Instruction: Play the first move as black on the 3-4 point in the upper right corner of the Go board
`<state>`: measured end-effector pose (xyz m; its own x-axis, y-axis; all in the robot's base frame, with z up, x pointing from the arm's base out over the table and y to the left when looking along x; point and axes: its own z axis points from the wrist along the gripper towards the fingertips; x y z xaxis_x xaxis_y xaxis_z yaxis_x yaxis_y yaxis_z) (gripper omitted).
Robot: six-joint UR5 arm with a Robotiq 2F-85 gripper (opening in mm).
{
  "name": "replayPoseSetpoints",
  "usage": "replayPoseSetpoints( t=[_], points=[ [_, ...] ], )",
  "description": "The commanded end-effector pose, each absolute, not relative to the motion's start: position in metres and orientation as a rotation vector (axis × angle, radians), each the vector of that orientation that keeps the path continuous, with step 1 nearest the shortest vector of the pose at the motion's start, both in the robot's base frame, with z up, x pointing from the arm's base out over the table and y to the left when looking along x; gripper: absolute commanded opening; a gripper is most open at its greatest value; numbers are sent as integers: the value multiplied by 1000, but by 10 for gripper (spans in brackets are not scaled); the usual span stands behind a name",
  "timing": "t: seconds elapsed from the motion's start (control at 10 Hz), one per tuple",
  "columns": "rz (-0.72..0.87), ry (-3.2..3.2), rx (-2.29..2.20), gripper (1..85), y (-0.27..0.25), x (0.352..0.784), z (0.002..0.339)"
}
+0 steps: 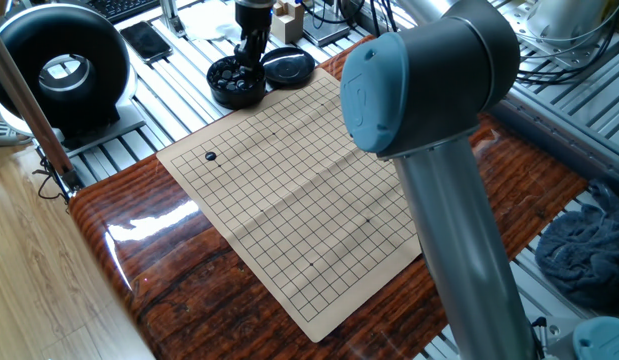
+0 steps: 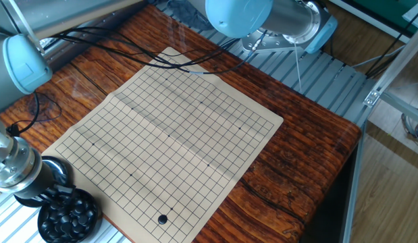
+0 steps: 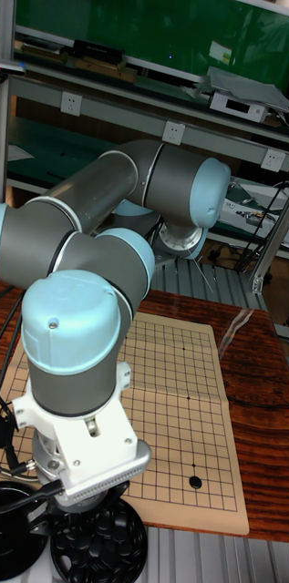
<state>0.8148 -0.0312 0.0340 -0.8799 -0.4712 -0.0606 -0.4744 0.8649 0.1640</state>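
Black stone [image 1: 211, 156] sits alone on the Go board [image 1: 289, 190], on a crossing near one corner, just in from two edges. Judged small, hard, smooth, light; likely slippery, so pinch across its rim. Gripper [image 1: 251, 55] hangs down into the bowl of stones [image 1: 236, 82] beside the board's edge; jaw state cannot be told. Lid [image 1: 288, 67] lies beside the bowl.

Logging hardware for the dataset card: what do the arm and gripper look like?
The arm has grey metallic tube links with light blue joint caps. The wrist ends in a white flange block above a silver ring. Black cables trail across the table. The gripper is dark and slim; its fingers aren't clearly visible.
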Motion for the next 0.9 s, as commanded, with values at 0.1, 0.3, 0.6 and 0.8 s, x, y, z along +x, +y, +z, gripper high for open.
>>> replayPoseSetpoints(
  t=[0.1,0.3,0.6,0.8],
  points=[
    [317,3008,-749,197,-25,815,36],
    [330,3011,-738,183,-23,814,36],
    [331,3016,-727,103,-23,813,38],
    [333,3017,-722,70,-23,813,38]
  ],
)
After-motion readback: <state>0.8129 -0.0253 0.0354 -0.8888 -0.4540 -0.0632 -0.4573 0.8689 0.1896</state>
